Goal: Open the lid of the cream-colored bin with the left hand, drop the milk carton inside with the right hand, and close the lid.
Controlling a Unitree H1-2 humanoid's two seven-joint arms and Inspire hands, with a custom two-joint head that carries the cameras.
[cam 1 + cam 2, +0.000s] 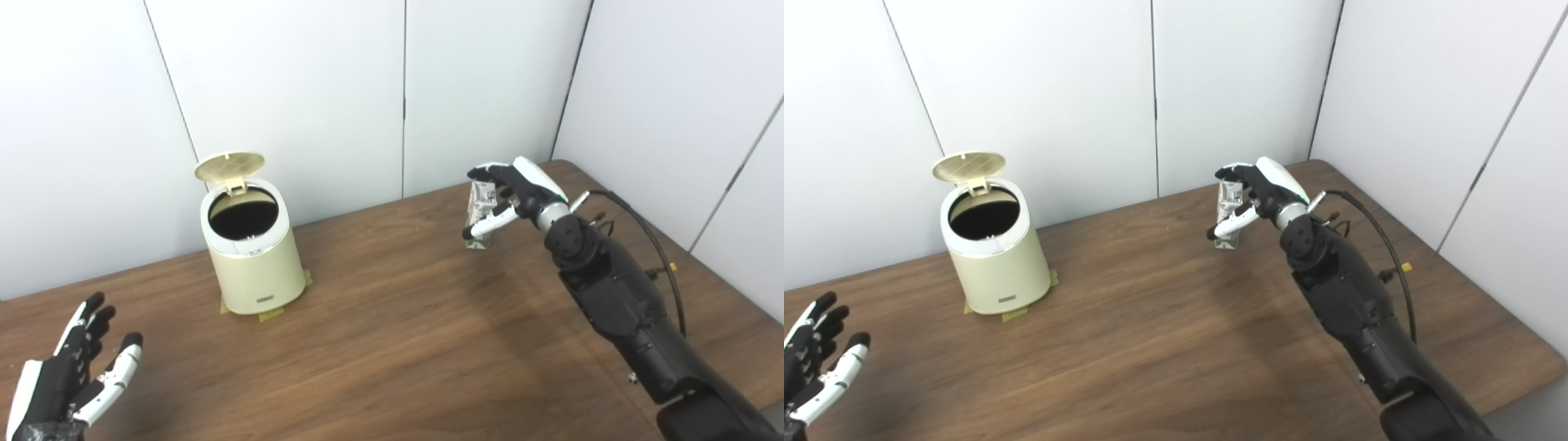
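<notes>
Milk carton stands upright toward the far right part of the worktop, well apart from the cream-colored bin, which sits near the far left edge on tape markers. The right hand is wrapped around the carton, fingers over its upper part and thumb across the front; whether the base has left the wood I cannot tell. The bin's lid is already tipped up and back on its hinge, leaving the dark round mouth clear. The left hand hangs near the front left corner, fingers spread and holding nothing, apart from the bin.

The carton looks small and light, a thin cardboard box that is stiff enough along its edges but would likely dent if squeezed hard across its flat faces. Its printed surface may be a little slick, so a grip around the middle or upper body, with fingers and thumb on opposite faces, seems the safest hold. Since the bin's mouth is not much wider than the carton is tall, carrying it upright and releasing it end-first over the opening would probably serve best.
</notes>
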